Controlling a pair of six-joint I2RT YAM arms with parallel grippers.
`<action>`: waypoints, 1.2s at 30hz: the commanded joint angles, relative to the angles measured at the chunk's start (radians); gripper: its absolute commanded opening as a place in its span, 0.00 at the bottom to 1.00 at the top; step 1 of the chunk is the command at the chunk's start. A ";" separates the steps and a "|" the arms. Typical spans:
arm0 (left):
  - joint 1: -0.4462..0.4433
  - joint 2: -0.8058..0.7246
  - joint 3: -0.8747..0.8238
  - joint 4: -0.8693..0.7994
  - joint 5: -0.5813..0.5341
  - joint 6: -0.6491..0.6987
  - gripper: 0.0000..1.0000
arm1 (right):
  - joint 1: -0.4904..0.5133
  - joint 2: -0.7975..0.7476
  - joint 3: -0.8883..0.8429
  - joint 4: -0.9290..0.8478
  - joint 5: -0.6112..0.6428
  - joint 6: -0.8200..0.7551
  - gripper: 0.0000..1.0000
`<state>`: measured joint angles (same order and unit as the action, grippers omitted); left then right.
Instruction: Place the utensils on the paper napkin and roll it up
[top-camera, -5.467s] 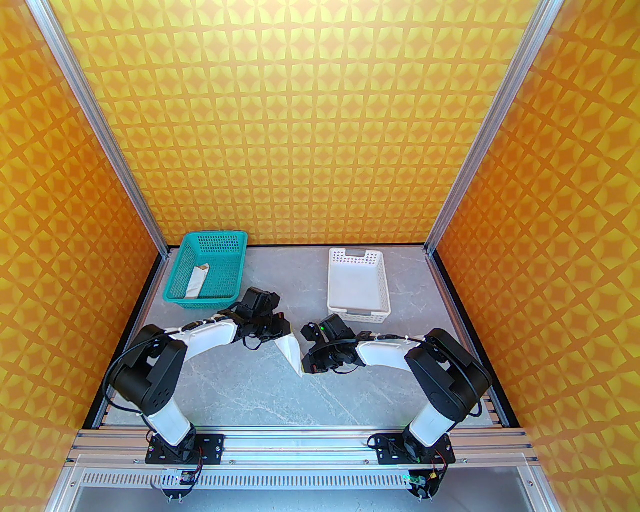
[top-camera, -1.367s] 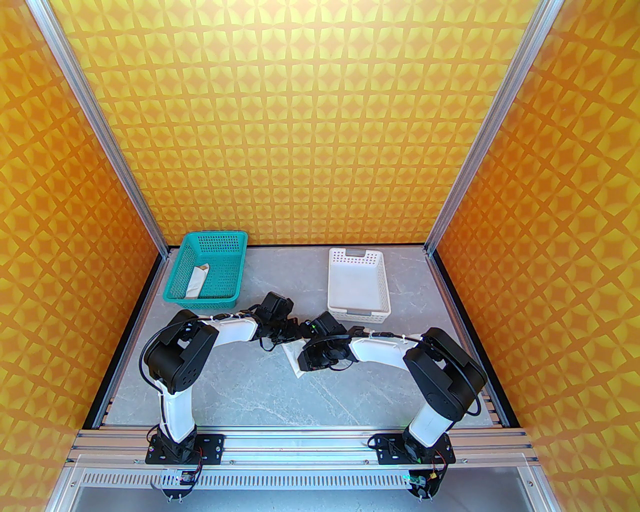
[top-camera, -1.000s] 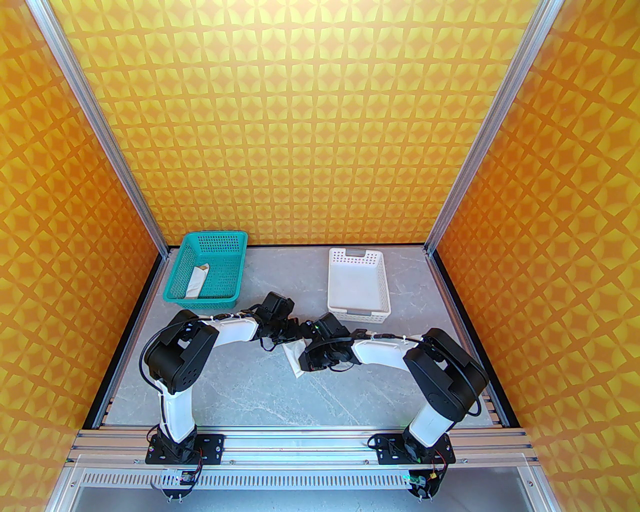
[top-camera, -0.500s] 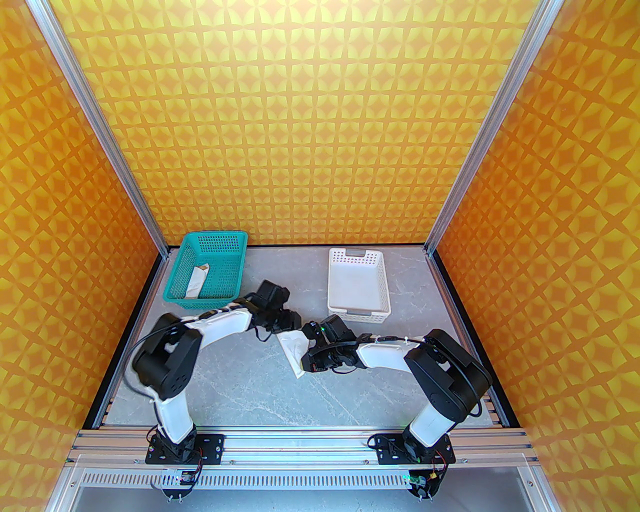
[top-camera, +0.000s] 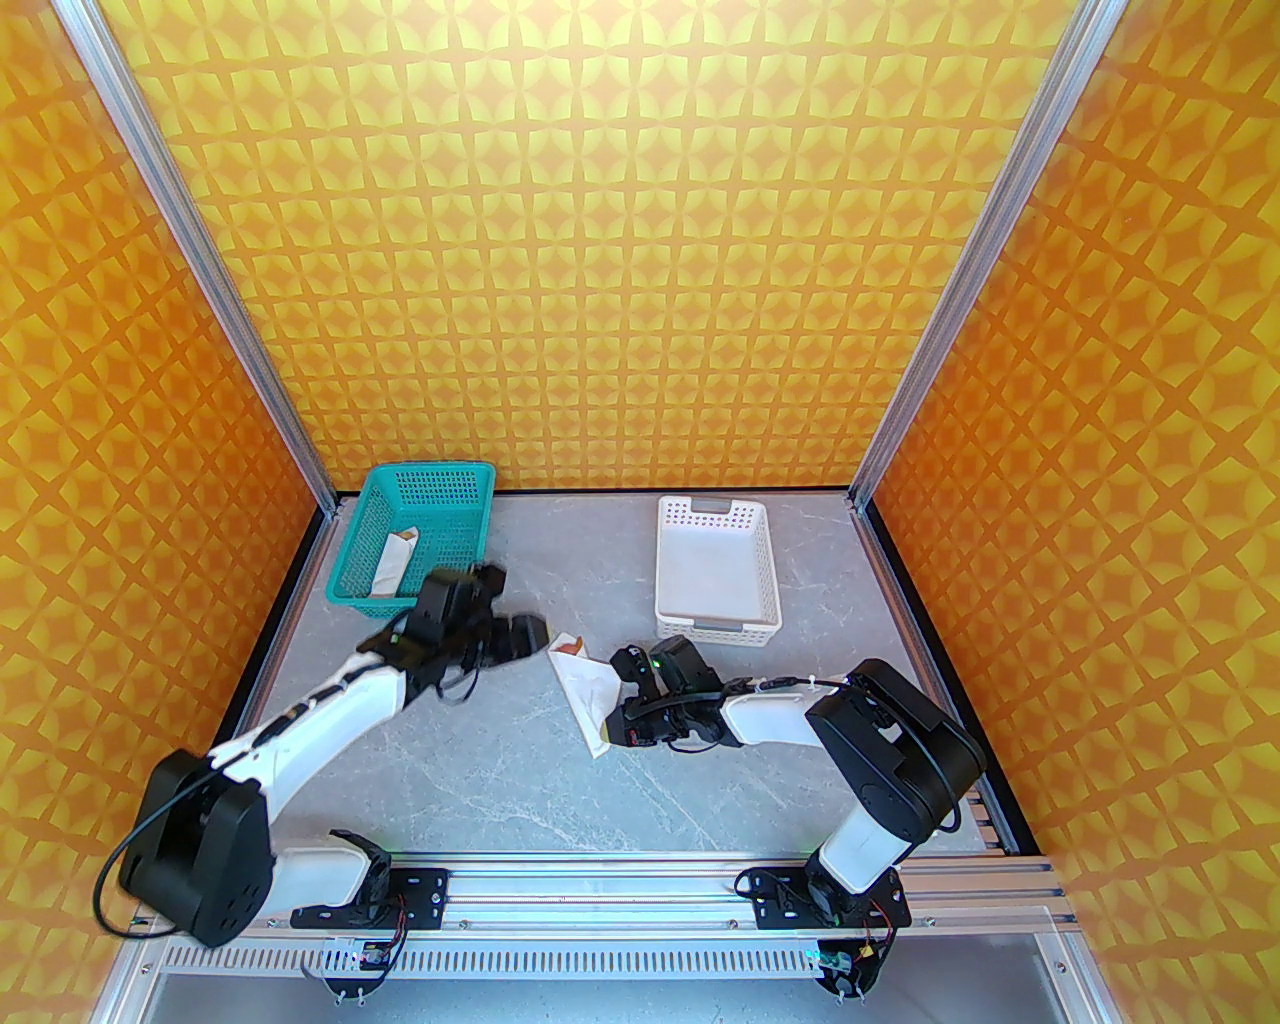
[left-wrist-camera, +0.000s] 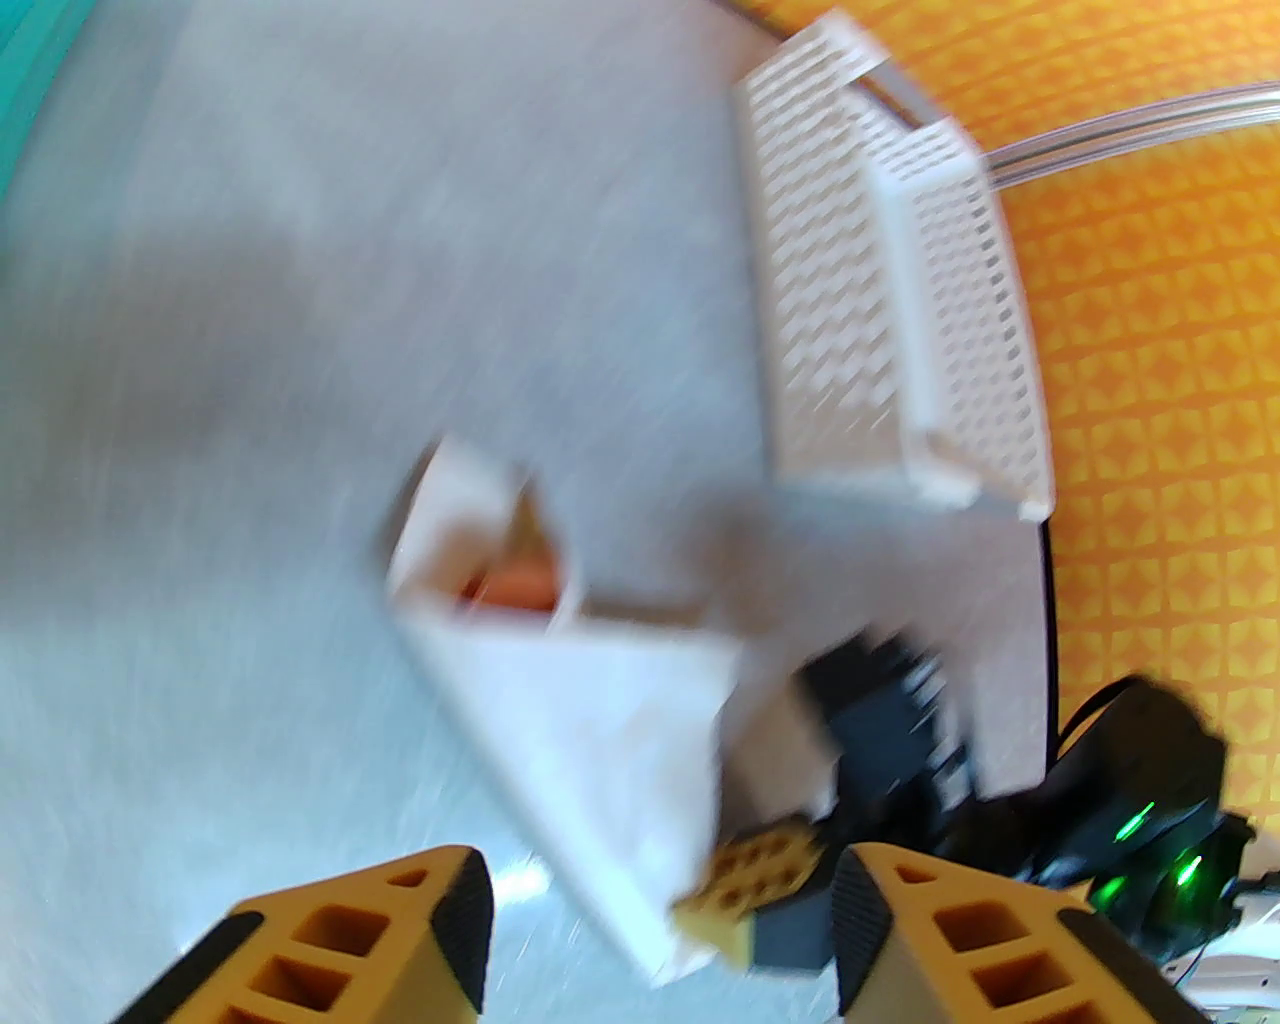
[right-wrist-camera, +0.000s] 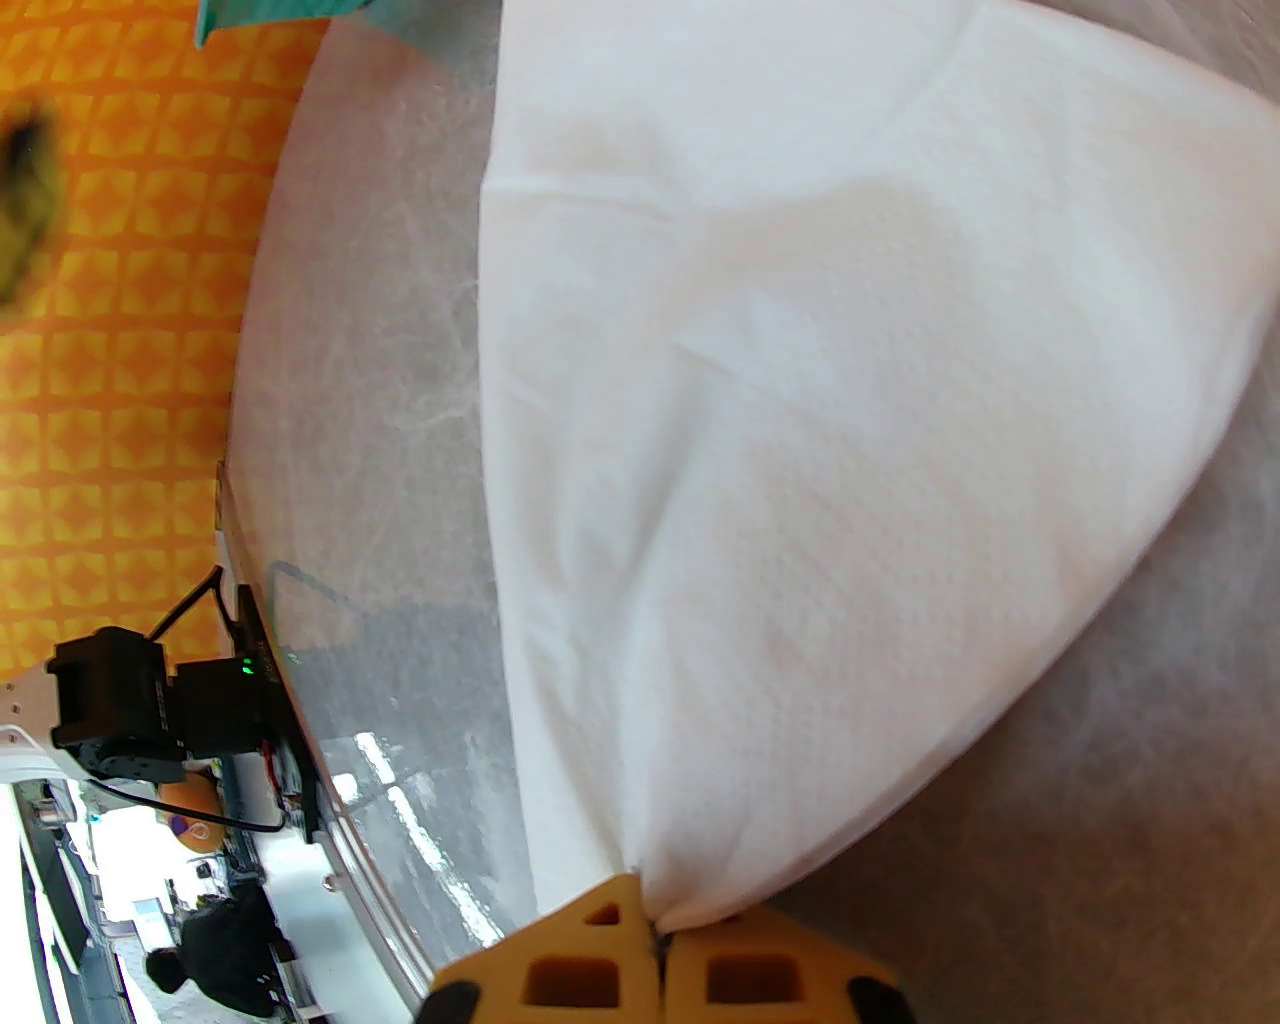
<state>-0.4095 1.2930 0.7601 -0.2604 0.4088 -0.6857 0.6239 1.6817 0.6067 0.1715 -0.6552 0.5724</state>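
The left hand (top-camera: 528, 637) has let go of the napkin (top-camera: 590, 695) and drawn back to the left. It now hangs just in front of the teal basket (top-camera: 440, 478), where half a second ago it sat at the napkin's far end, close to the right hand (top-camera: 613, 724). Its elbow has swung back toward the near left corner. In the left wrist view its fingers (left-wrist-camera: 440, 930) stand apart with nothing between them.

The right hand has not shifted and stays clenched on the napkin's near corner (right-wrist-camera: 655, 900). The napkin lies folded into a long wedge on the middle of the bench (top-camera: 500, 790), as before. Its far end is now uncovered, and the blurred left wrist view shows an opening there with an orange bit of the utensils (left-wrist-camera: 510, 588) inside. The white basket (top-camera: 715, 627) and the paper tube (top-camera: 392, 565) in the teal basket are unmoved.
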 joint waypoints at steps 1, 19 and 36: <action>0.003 -0.071 -0.107 0.101 0.037 -0.105 0.65 | -0.010 -0.001 -0.046 0.026 -0.002 0.045 0.00; -0.061 -0.115 -0.346 0.535 0.077 -0.351 0.79 | -0.017 -0.100 -0.131 0.303 -0.039 0.166 0.00; -0.193 0.168 -0.325 0.728 0.042 -0.518 0.78 | -0.018 -0.066 -0.133 0.269 -0.005 0.154 0.00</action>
<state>-0.5797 1.4136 0.4225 0.3553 0.4660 -1.1488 0.6128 1.5993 0.4847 0.4408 -0.6785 0.7372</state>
